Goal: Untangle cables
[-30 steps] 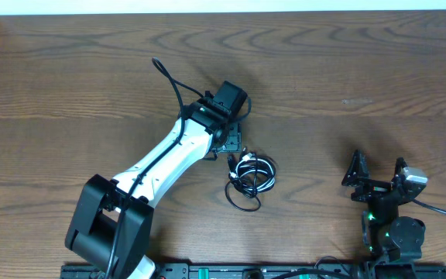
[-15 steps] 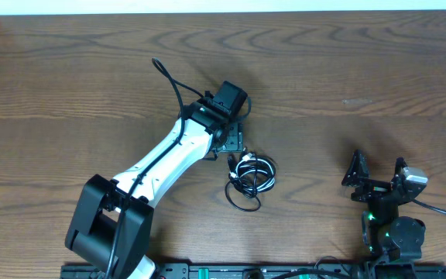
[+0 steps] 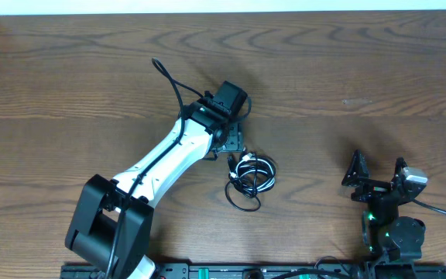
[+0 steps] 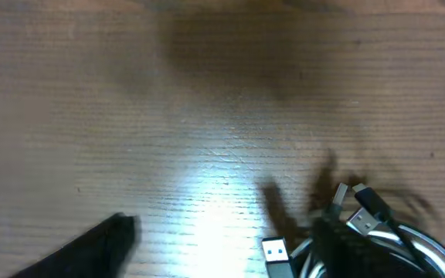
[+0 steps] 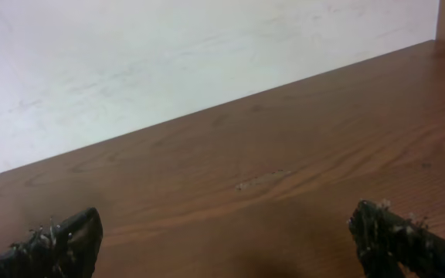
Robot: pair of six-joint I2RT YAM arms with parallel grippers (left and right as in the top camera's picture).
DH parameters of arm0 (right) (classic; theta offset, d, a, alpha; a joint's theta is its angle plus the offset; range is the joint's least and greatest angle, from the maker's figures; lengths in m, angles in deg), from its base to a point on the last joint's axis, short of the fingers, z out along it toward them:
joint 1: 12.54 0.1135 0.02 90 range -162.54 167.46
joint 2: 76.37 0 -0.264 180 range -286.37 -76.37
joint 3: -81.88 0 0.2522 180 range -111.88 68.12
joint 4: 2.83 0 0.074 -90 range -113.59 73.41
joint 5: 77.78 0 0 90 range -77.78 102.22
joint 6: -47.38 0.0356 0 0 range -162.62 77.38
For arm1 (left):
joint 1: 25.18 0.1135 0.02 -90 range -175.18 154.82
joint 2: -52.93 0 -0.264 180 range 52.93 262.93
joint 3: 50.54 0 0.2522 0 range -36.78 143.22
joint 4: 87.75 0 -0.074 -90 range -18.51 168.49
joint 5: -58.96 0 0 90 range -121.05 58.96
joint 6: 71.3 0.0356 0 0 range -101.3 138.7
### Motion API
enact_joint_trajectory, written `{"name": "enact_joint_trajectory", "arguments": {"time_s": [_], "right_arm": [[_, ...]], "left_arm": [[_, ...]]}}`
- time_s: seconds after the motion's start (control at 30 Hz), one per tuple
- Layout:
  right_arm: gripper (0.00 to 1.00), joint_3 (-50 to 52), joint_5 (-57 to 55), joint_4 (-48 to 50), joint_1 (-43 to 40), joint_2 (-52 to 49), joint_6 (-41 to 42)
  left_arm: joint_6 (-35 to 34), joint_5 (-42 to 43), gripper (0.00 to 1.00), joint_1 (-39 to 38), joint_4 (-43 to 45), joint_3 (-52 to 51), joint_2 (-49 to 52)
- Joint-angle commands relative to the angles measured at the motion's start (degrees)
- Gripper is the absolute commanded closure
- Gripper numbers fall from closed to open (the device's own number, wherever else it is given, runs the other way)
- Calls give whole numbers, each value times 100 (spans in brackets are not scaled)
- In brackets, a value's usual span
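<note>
Left tool (image 4: 224, 234) open, cables (image 3: 252, 172) bunched at its right finger; right tool (image 3: 377, 173) wide, well apart from them

- Cables (image 3: 252, 174) lie bundled on the worktop (image 3: 347, 70), just beside the left hand (image 3: 231, 144), to its right and nearer the robot's base.
- In the left wrist view, the cables (image 4: 377, 232) sit against the hand's right finger (image 4: 344, 245); the left finger (image 4: 91, 249) stands well apart from them.
- Right hand (image 3: 376, 172) is well apart, far right of the bundle.
</note>
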Motion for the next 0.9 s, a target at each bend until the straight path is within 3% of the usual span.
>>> {"name": "enact_joint_trajectory", "arguments": {"time_s": [0.0, 0.07, 0.1, 0.23, 0.27, 0.33, 0.4, 0.87], "right_arm": [[1, 4, 0, -24, 72, 17, 13], [1, 4, 0, -24, 72, 17, 13], [1, 4, 0, -24, 72, 17, 13], [1, 4, 0, -24, 72, 17, 13], [1, 4, 0, -22, 72, 17, 13], [1, 4, 0, -24, 72, 17, 13], [1, 4, 0, -24, 72, 17, 13], [1, 4, 0, -24, 72, 17, 13]], "left_arm": [[11, -94, 63, 13, 2, -52, 63], [-13, -92, 85, 13, 2, -50, 63], [-52, -61, 91, 11, 0, -50, 63], [-52, 483, 92, 9, -4, -52, 63], [-52, 610, 83, 9, -7, -52, 63], [-57, 682, 55, 9, -44, -52, 63], [-131, 680, 41, 9, -111, -52, 63], [-756, 809, 36, -116, -164, -170, 63]]}}
